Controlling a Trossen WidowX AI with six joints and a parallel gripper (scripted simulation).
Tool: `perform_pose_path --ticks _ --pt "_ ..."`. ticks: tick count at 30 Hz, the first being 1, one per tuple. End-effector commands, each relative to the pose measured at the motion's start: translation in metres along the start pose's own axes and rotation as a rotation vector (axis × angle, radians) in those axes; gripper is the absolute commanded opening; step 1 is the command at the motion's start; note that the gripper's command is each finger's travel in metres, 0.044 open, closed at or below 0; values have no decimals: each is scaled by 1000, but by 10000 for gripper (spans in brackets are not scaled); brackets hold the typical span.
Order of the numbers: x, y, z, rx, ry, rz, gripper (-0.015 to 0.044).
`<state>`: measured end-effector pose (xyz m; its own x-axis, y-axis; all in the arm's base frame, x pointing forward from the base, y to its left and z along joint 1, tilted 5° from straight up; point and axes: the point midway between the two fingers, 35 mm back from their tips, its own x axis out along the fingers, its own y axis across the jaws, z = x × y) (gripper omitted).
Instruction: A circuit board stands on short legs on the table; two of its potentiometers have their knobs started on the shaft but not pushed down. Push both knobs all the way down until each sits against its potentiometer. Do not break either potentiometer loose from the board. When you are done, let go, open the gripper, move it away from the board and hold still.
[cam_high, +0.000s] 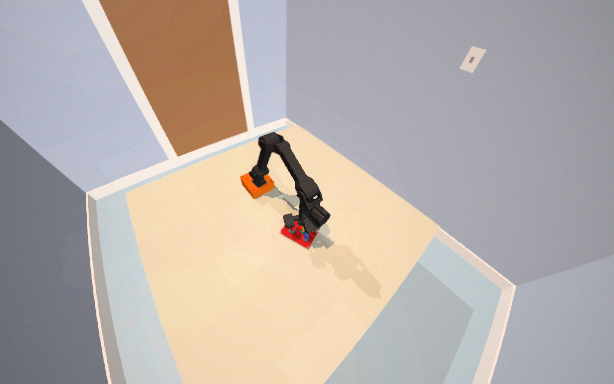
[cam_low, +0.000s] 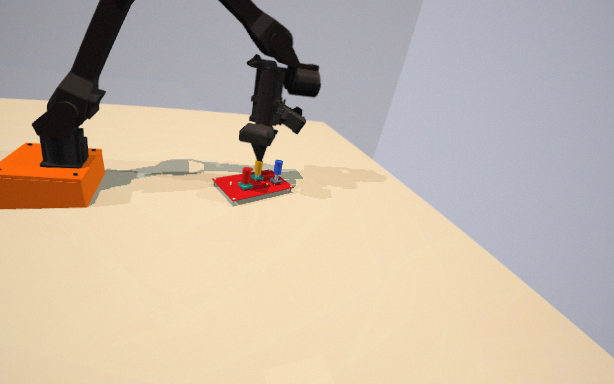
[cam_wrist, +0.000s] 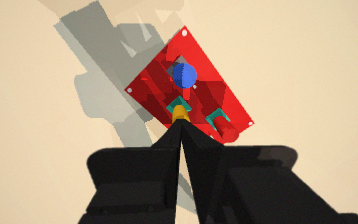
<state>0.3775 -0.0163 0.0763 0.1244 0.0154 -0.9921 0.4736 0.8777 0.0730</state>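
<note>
The red circuit board (cam_high: 307, 244) (cam_low: 235, 194) (cam_wrist: 195, 47) stands on short legs on the table. A yellow knob (cam_low: 258, 168) (cam_wrist: 180, 113) stands on a green potentiometer. A red knob (cam_low: 247, 175) (cam_wrist: 227, 131) stands on another green potentiometer (cam_low: 245, 186) (cam_wrist: 218, 118). A blue knob (cam_high: 306, 236) (cam_low: 278, 167) (cam_wrist: 184, 76) stands on a grey potentiometer, with a gap under it in the exterior view. My gripper (cam_low: 259, 159) (cam_wrist: 181, 122) is shut, with nothing between its fingers. Its tips are at the top of the yellow knob and look to touch it; they hide that top.
The orange arm base (cam_high: 257, 186) (cam_low: 45, 185) stands on the table beyond one side of the board. The red and blue knobs stand close beside the fingertips. The arm's shadow falls across the board and table.
</note>
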Motion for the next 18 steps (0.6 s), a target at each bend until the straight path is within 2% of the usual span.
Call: perform_pose_path --ticks 1,16,18 --pt "-2 0 1 3 8 -6 0" --pt "-18 0 1 3 8 -7 0" --pt "-11 -1 -2 1 25 -12 53"
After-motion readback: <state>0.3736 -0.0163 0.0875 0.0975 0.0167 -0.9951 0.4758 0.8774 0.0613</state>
